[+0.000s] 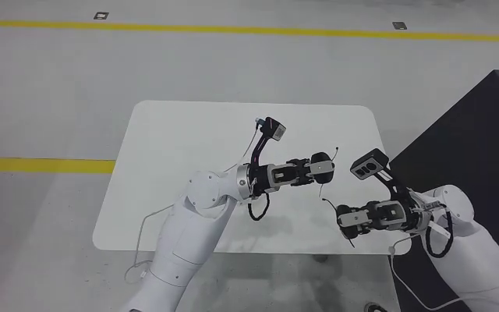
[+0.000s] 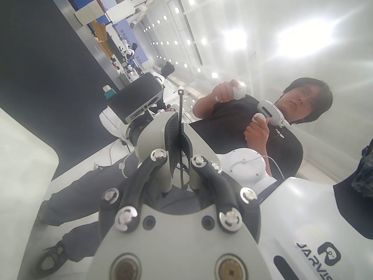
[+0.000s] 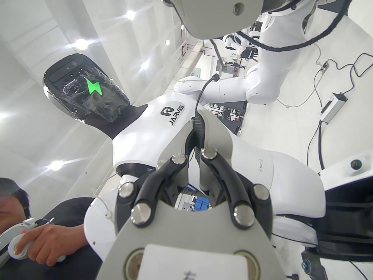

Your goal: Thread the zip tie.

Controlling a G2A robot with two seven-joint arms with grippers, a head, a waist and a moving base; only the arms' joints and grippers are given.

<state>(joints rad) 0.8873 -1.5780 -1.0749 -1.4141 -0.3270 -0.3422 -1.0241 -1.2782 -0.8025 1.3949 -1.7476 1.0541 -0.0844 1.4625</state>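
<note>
Black zip tie (image 2: 180, 107): held in the air over table (image 1: 179, 156), pinched in left gripper (image 2: 178, 122), head end (image 2: 181, 91) poking past fingertips. Right gripper (image 3: 198, 117) clamps thin black strap (image 3: 203, 90), free end curving out. Ends apart, no loop; threading judged not yet done

Zip tie (image 2: 180, 107) showing as matt black plastic, left end effector (image 2: 179, 123) wearing smooth matt grey plastic shells, pads (image 2: 171, 131) reading as black ribbed rubbery facing, screws (image 2: 126, 218) gleaming as bright polished metal, counter (image 1: 179, 156) presenting smooth white low-sheen top.
</note>
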